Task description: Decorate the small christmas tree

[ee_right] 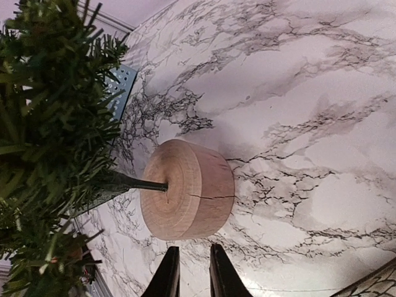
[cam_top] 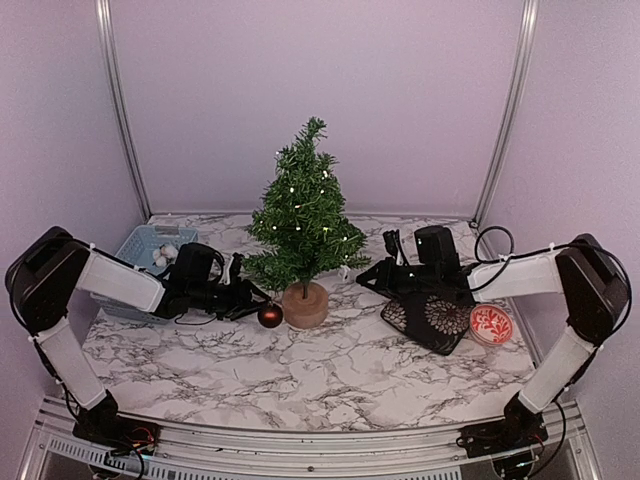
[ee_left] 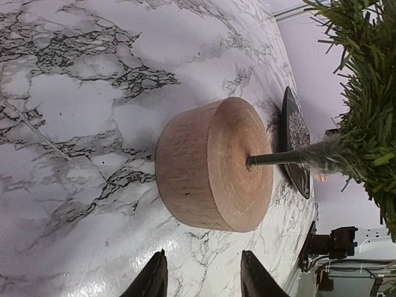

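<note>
1. Find the tree (cam_top: 300, 215) upright, long axis vertical, rooted in the stump (cam_top: 305, 304). Already strung with small lights (cam_top: 324, 176), with no bauble visibly hung.
2. Look just left of the stump for a dark red bauble (cam_top: 270, 316), held off the table (cam_top: 330, 375) at the left gripper's tips. Cannot tell touching the stump from merely beside it.
3. Place the left gripper (ee_left: 203, 255) left of the stump, low and aimed at its side. Read the fingers (ee_left: 154, 279) as spread, with only bare marble between them in the wrist view.
4. Place the right gripper (ee_right: 193, 247) right of the stump, aimed at it from the opposite side. Read its fingers (ee_right: 168, 272) as drawn near together yet parted by a slim gap, holding nothing visible.
5. Take the bauble as held on the left gripper's side of the stump, at the tips in the overhead view. Missing from the left wrist view, so probably just out of its frame.
6. Judge the left arm much the nearer; for the right, a reach round the stump.
7. Treat the bauble as round, without a long axis. Hanging loop too small to make out.
8. Expect a lift from stump level to a left-side branch.
9. Farther left of the stump: blue basket (cam_top: 128, 245) with white items. Right of the stump: black patterned cloth (cam_top: 430, 320), then a red disc (cam_top: 490, 325).
</note>
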`<act>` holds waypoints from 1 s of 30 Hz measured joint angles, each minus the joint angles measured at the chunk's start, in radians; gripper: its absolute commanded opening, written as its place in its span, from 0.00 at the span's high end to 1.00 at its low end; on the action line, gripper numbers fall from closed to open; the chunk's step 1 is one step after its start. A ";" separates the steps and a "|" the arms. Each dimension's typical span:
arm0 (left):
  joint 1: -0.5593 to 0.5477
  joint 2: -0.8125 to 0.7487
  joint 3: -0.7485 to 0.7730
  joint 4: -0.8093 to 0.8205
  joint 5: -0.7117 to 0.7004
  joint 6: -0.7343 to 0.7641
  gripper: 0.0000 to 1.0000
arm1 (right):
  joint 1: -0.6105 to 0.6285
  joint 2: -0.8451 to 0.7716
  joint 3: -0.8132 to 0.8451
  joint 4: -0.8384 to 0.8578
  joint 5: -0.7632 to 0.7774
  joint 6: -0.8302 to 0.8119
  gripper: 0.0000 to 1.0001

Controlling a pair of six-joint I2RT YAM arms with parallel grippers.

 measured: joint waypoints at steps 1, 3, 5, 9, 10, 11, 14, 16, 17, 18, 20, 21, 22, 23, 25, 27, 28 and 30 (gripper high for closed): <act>0.000 0.012 0.003 0.008 0.003 -0.004 0.60 | 0.000 0.021 0.001 0.018 -0.005 0.011 0.84; 0.000 0.042 0.014 0.029 0.012 -0.013 0.60 | 0.000 0.059 0.004 0.049 -0.018 0.025 0.84; -0.001 0.069 0.022 0.053 0.020 -0.022 0.61 | 0.000 0.102 0.016 0.077 -0.028 0.041 0.84; -0.011 0.120 0.042 0.109 0.030 -0.044 0.62 | 0.000 0.178 0.059 0.124 -0.049 0.067 0.85; -0.014 0.128 0.045 0.117 0.031 -0.050 0.63 | 0.000 0.195 0.073 0.137 -0.053 0.074 0.85; -0.018 0.136 0.048 0.130 0.032 -0.056 0.63 | 0.000 0.212 0.088 0.150 -0.058 0.082 0.85; -0.025 0.157 0.051 0.163 0.034 -0.068 0.63 | 0.009 0.259 0.135 0.176 -0.069 0.100 0.85; -0.030 0.173 0.051 0.181 0.035 -0.075 0.65 | 0.013 0.286 0.162 0.188 -0.071 0.107 0.85; -0.030 0.180 0.053 0.185 0.037 -0.079 0.65 | 0.017 0.300 0.174 0.195 -0.072 0.113 0.85; -0.030 0.188 0.055 0.188 0.038 -0.081 0.65 | 0.021 0.315 0.185 0.205 -0.076 0.118 0.86; -0.030 0.200 0.063 0.193 0.039 -0.085 0.66 | 0.028 0.341 0.196 0.229 -0.084 0.132 0.86; -0.030 0.208 0.068 0.200 0.041 -0.085 0.66 | 0.031 0.354 0.198 0.243 -0.089 0.144 0.86; -0.030 0.217 0.074 0.206 0.044 -0.085 0.66 | 0.033 0.367 0.198 0.256 -0.094 0.151 0.86; -0.030 0.227 0.080 0.211 0.047 -0.085 0.66 | 0.035 0.380 0.199 0.267 -0.096 0.162 0.87; -0.030 0.243 0.088 0.230 0.055 -0.086 0.66 | 0.039 0.399 0.199 0.278 -0.102 0.175 0.87; -0.030 0.257 0.098 0.246 0.061 -0.086 0.66 | 0.042 0.415 0.199 0.288 -0.106 0.187 0.87; -0.030 0.262 0.100 0.251 0.064 -0.086 0.66 | 0.043 0.422 0.199 0.292 -0.110 0.192 0.87; -0.030 0.268 0.104 0.258 0.064 -0.086 0.67 | 0.048 0.433 0.199 0.301 -0.114 0.200 0.87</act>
